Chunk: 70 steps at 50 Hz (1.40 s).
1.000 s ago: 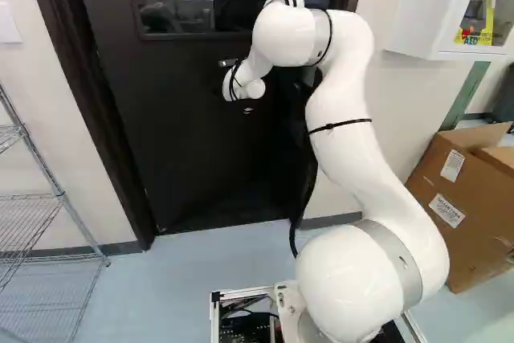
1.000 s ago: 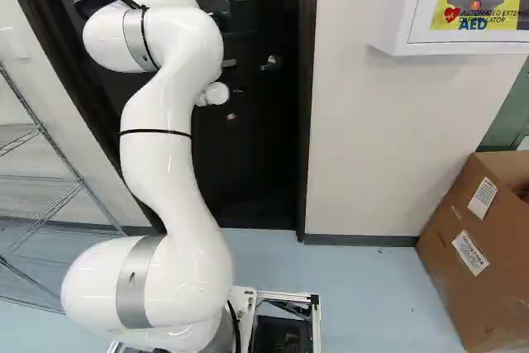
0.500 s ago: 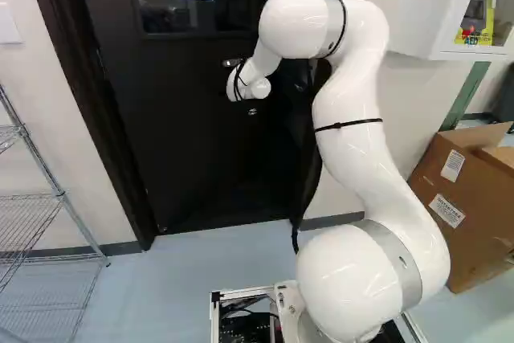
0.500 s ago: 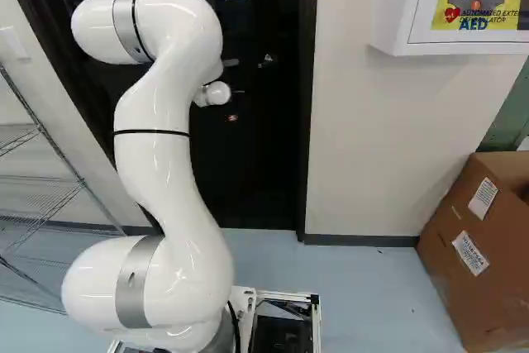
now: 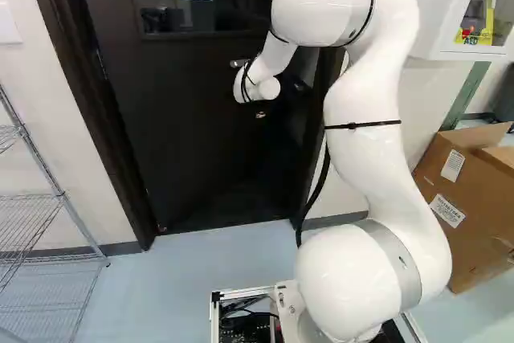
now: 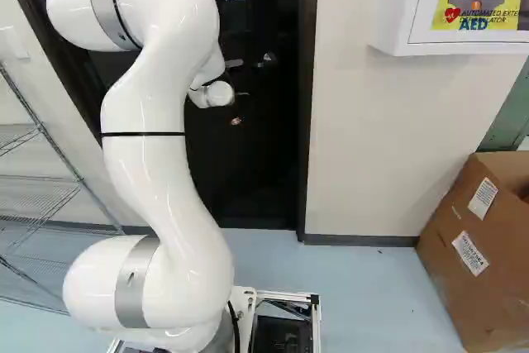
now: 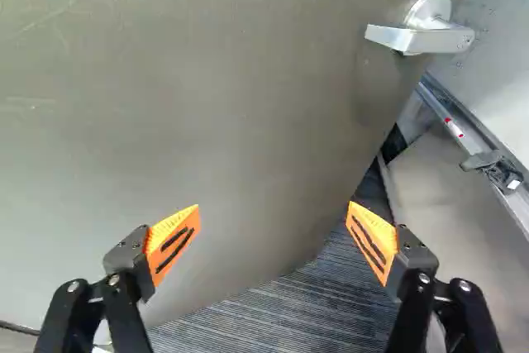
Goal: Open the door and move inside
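Door (image 7: pixel 165 105) ahead of end effector (image 7: pixel 274 233), looks ajar: carpet (image 7: pixel 306 307) shows past free edge. Lever handle (image 7: pixel 413 37) ahead, off to side of finger nearer that edge. Judged step: widen opening. Best push steady, near free edge for leverage, following door's arc; keep fingers off handle and frame (image 6: pixel 307 121). Base to follow once arm clears. End effector: fingers wide apart, nothing between; door contact can't be confirmed.

in both base views, door (image 5: pixel 185 142) cut off above, wire shelf (image 5: pixel 59 193) left, cardboard box (image 5: pixel 466 234) right
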Tool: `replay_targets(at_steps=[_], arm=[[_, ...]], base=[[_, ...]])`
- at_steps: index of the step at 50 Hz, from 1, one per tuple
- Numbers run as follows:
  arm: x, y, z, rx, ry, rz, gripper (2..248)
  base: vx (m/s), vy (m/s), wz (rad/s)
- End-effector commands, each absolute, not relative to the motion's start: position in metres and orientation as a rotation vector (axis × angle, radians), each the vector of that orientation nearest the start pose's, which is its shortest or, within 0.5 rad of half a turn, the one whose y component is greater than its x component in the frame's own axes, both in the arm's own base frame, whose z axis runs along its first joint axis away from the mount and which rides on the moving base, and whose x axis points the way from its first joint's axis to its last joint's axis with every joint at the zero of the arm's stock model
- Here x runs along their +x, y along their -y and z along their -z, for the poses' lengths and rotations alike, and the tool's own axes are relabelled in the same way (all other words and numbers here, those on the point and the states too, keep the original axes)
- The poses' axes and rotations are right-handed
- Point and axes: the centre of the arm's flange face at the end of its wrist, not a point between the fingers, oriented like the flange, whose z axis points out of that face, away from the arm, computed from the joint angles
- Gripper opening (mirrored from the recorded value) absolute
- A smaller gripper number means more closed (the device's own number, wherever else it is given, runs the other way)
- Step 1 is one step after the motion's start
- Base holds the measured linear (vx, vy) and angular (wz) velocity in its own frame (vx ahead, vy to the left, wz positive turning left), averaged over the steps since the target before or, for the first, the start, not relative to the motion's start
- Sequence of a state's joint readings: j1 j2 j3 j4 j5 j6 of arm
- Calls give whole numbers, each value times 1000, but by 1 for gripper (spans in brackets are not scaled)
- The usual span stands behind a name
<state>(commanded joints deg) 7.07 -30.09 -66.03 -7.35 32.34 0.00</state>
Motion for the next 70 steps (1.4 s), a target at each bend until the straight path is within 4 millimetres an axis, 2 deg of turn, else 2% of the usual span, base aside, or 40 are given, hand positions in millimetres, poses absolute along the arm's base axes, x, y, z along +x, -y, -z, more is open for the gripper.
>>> replay_targets(at_steps=[47,70], arm=[[549,-57,-421,-2574,491,1653,247],[502,-44,-424,-2597,478,1636,247]], base=[[0,0,0],[0,0,0]])
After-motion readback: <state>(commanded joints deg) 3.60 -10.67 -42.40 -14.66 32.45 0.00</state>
